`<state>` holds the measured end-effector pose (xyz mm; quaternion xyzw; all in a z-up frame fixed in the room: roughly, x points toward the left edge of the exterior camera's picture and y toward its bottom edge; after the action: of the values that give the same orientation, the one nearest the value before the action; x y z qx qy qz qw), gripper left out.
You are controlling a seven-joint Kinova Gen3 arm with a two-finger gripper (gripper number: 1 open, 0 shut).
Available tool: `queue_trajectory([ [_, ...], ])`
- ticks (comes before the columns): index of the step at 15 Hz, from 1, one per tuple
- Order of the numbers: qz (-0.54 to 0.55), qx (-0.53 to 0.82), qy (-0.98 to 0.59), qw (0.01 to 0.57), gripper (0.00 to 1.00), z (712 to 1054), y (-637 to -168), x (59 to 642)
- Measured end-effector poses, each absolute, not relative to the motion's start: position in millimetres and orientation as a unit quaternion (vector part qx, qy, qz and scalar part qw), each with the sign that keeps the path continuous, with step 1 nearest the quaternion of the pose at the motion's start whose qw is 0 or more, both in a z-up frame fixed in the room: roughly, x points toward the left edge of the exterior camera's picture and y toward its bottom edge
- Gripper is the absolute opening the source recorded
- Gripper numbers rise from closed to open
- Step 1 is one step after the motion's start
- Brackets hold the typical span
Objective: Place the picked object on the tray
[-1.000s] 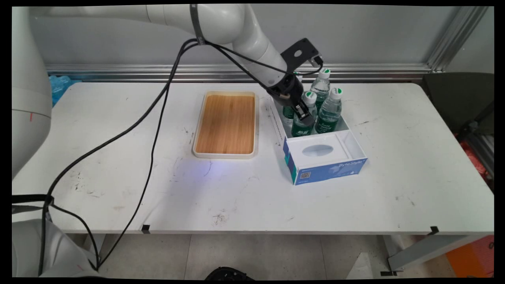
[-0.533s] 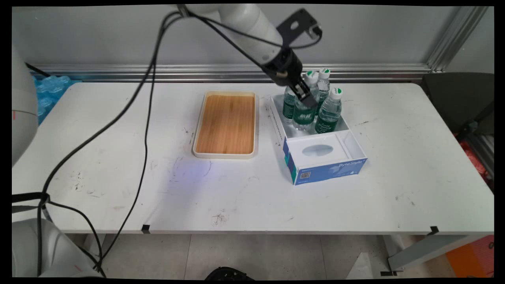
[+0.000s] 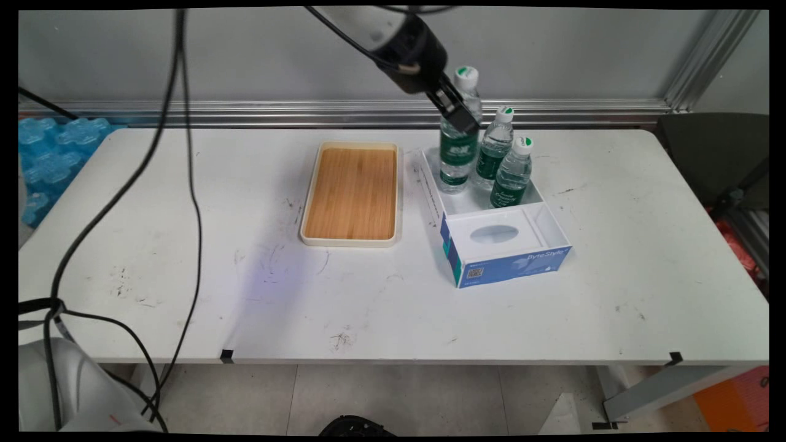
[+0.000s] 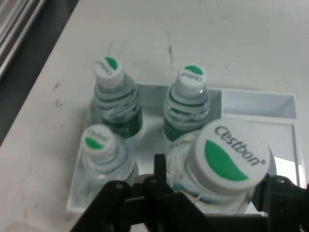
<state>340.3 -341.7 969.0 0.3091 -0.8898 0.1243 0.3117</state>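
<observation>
Bottle-wise, the one that counts is the held bottle, green label and white cap with a green leaf mark, and it's up in the air above the back-left part of the white box, its base hanging just over the box's rim in the main view.

Going left to right across the tabletop: a pack of blue-wrapped stuff sits off the far-left edge by the wall, too cut off to say what it is. Black cables dangle over the left half. Then comes a cream tray with a wooden-looking bottom, lying flat, nothing on it. Just right of that is the box, with a blue tissue pack filling its near end, oval opening on top.

The claw comes down from the top of the frame and is clamped around the held bottle's upper body, well below the cap. The hand view backs that up: the cap reading "Cestbon" sits right between the black fingers, big and close.

Below it in the hand view, three more bottles stand upright in the box's back compartment. In the main view only two of them show clearly, just right of the held one.
</observation>
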Motion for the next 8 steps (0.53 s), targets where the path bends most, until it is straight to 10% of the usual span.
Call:
queue_trajectory([
  [8, 0.125, 0.363, -0.874, 0.299, 0.00, 994.4, -292.1, 416.0],
])
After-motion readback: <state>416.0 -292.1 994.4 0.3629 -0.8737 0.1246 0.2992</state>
